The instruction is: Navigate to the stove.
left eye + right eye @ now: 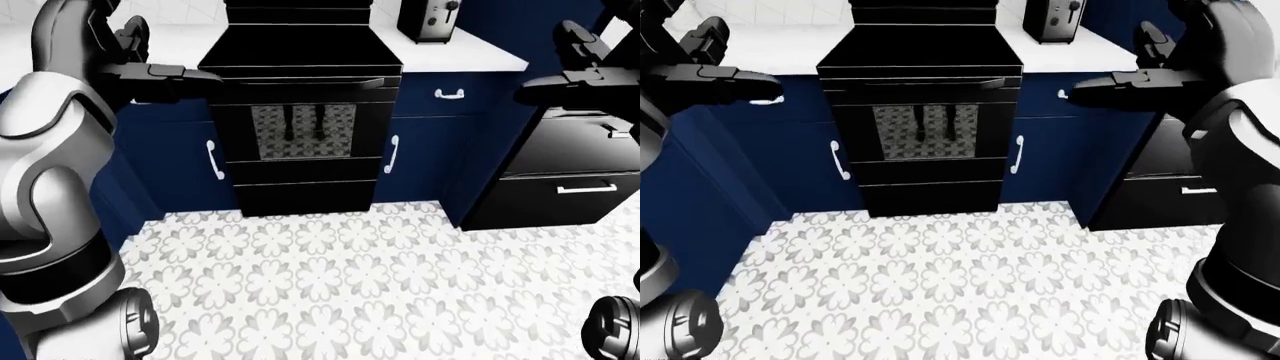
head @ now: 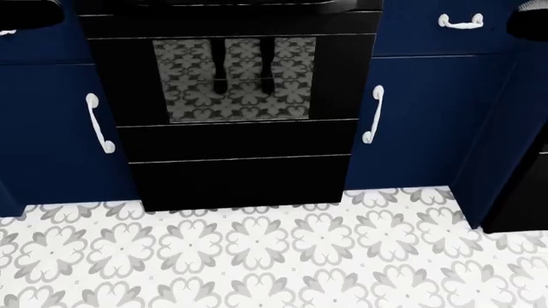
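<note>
A home kitchen is showing here: a black stove point(image 1: 300, 112) is standing between navy cabinets point(image 1: 175, 169) with white handles, a toaster point(image 1: 428, 20) is sitting on the white countertop point(image 1: 470, 54), and patterned floor tiles point(image 1: 340, 277) are spreading below.

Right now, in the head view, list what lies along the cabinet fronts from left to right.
Left cabinet handle → stove, whose oven window reflects the floor tiles → right cabinet handle → drawer handle at the top right → black appliance at the right edge.
</note>
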### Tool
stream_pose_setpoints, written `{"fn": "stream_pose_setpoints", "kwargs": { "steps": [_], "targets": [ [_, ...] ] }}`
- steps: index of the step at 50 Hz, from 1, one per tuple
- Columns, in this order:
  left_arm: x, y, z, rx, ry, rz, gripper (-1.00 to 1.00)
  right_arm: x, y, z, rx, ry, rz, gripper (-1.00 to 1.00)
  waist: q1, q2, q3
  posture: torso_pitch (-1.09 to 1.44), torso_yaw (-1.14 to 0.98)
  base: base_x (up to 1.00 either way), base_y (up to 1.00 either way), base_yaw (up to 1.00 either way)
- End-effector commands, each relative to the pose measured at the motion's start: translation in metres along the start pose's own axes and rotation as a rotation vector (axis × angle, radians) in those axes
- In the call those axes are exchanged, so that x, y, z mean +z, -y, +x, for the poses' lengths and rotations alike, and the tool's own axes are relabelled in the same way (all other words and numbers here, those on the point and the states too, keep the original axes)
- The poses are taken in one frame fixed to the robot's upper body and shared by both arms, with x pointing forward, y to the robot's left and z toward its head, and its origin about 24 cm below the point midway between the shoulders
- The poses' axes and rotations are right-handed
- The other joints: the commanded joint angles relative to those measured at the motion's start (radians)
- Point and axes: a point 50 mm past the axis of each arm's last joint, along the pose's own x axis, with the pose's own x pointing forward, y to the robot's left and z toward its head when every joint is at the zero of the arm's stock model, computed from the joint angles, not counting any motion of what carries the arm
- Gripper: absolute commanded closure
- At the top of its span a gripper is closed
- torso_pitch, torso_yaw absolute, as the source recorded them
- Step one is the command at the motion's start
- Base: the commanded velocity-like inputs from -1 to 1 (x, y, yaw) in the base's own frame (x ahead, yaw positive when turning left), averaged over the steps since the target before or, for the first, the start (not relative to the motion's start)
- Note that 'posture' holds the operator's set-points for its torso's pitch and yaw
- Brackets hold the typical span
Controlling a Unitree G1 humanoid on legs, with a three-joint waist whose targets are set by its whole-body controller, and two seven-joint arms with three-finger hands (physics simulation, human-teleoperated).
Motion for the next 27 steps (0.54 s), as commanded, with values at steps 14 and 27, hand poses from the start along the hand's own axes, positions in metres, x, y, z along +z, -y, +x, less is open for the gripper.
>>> {"fn": "stream_pose_setpoints", "kwargs": {
  "steps": [14,27],
  "targets": [
    [0.0119,0.0013,-0.002,-0.007,0.064,0.002,-1.0,0.0103,0.0027,-0.0021,-0.017,0.059,-0.005,-1.0,-0.027,0.118,-0.021,0.0,0.0,0.16,0.0,0.0],
    [0.0118,0.0013,-0.0024,-0.006,0.063,0.002,-1.0,0.0098,0.0036,-0.0024,-0.018,0.06,-0.001,-1.0,-0.002,-0.001,-0.02,0.0,0.0,0.16,0.0,0.0]
  ]
}}
